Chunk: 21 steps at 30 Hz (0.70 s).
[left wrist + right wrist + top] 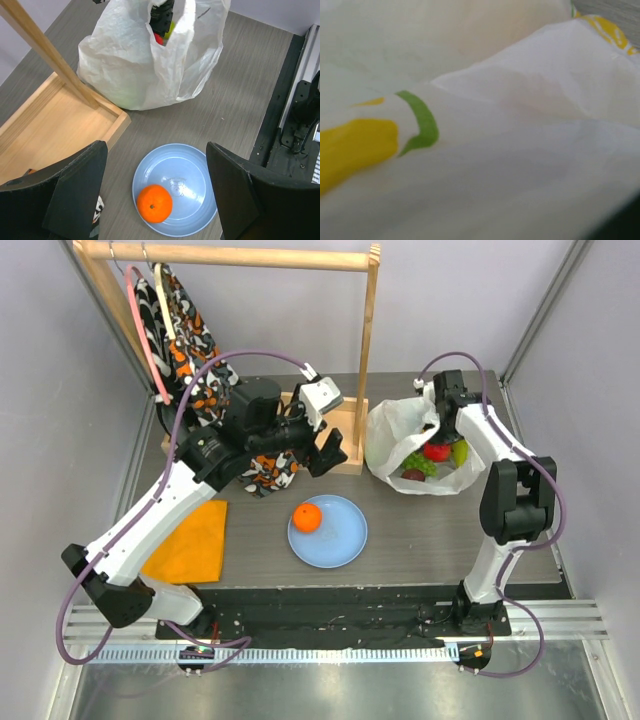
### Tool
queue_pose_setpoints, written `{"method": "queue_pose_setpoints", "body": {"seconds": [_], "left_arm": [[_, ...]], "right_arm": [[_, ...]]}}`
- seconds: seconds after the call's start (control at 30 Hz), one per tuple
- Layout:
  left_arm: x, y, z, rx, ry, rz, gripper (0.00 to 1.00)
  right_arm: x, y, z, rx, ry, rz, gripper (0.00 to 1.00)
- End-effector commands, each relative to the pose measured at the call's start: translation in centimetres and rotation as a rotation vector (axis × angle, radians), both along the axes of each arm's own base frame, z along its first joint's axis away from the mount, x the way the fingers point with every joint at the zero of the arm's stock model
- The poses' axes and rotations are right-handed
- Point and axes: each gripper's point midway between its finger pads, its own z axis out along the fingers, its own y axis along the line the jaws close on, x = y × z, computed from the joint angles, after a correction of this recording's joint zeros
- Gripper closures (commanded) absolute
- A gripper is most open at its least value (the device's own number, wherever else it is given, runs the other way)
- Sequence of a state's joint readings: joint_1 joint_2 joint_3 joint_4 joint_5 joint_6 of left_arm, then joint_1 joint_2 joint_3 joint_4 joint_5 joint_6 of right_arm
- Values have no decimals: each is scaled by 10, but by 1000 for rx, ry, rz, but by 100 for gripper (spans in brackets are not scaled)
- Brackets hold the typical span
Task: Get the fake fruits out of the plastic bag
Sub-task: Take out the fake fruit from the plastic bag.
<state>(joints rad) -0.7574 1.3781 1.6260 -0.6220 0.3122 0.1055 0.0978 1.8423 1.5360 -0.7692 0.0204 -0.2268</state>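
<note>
The white plastic bag (395,435) lies at the back right of the table, mouth open. Inside it I see a red apple (436,451), a green grape bunch (420,465), a dark plum (412,475) and a yellow-green fruit (460,452). My right gripper (436,433) reaches into the bag's mouth; its fingers are hidden, and the right wrist view shows only bag plastic (485,150). An orange (307,517) sits on the light-blue plate (345,540). My left gripper (325,452) is open and empty above the plate's far-left side; the left wrist view shows the orange (154,203) and the bag (135,65).
A wooden hanger rack with a tray base (352,452) stands left of the bag, patterned clothes hanging from it. A folded orange cloth (190,540) lies at the front left. A patterned cloth (268,472) lies beside the tray. The table's black front edge is near.
</note>
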Motion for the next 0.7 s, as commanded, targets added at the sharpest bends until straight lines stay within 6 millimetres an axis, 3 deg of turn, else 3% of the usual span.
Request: {"method": "queue_pose_setpoints", "body": {"seconds": [0.0, 0.17, 0.43, 0.6, 0.67], "left_arm": [[7, 3, 1, 1, -11, 24, 15], [14, 5, -2, 6, -6, 40, 15], [23, 9, -1, 7, -11, 68, 15], [26, 13, 0, 5, -14, 80, 15], [25, 13, 1, 3, -18, 80, 15]], "right_arm": [[42, -6, 20, -4, -183, -89, 8], [61, -17, 7, -60, -197, -141, 8], [74, -29, -37, -136, -122, -161, 8], [75, -33, -34, -164, -129, -149, 10], [69, -33, -27, -162, -133, -133, 19]]}}
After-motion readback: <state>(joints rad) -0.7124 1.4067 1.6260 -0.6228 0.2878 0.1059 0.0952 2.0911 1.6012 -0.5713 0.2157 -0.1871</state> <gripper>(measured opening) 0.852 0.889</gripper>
